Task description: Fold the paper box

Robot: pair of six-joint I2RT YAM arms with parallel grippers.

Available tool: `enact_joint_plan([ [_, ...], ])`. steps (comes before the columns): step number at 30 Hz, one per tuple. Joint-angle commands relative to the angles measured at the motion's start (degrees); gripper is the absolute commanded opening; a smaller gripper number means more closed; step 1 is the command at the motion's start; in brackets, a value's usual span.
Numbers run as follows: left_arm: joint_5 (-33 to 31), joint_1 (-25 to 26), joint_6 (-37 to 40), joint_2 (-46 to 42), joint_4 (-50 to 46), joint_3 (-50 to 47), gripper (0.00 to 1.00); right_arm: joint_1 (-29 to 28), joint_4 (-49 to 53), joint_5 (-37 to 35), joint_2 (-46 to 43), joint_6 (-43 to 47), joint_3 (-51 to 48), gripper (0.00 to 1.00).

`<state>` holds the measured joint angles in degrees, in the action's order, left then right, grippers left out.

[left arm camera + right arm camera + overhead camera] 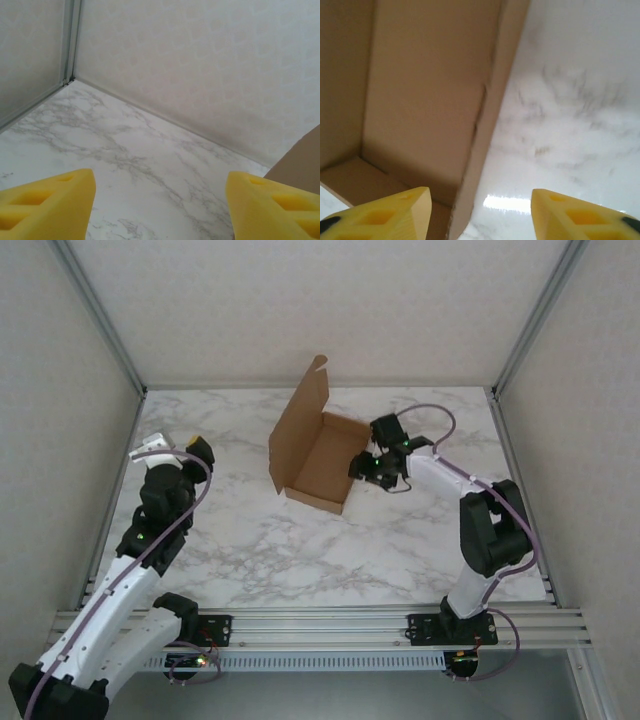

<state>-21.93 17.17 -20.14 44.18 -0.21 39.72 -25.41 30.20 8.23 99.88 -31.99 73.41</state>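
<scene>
- The paper box (318,458) sits around the middle of the counter (300,550), its tray open upward and its lid panel standing raised along the left side.
- The right end effector (481,210) is released, with its fingers spread on either side of the tray's right wall.
- The left end effector (160,205) is also released and empty, over bare marble well apart from the box.

A robot test cell in a lab: two arms (485,530) bolted to aluminium rails (320,625) at 6 o'clock, a marble-look table (300,555), plain pale walls (330,300) at 9, 12 and 3 o'clock, and aluminium posts (98,315) in the far corners.
</scene>
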Motion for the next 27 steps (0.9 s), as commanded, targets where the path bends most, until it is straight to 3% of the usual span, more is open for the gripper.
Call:
enact_joint_plan([
  [1,-0.4,0.4,0.8,-0.2,0.4,0.2,0.7,0.4,4.5,-6.2,4.5,4.9,8.2,0.56],
  [5,-1.1,0.5,1.2,-0.5,0.5,0.0,0.7,-0.6,6.8,-6.1,10.1,3.9,13.0,0.54],
  [11,-2.5,0.5,1.3,-1.6,1.2,-0.8,0.7,-1.0,6.8,-9.2,10.3,1.3,8.4,0.51],
  [20,-2.9,0.4,0.3,-1.8,0.9,-0.4,0.72,-3.0,2.7,-1.2,8.2,-6.1,0.9,0.41],
  [27,-3.1,0.5,0.0,-2.3,0.6,-0.3,0.73,-11.1,-2.5,6.4,4.7,-16.0,-5.0,0.43],
])
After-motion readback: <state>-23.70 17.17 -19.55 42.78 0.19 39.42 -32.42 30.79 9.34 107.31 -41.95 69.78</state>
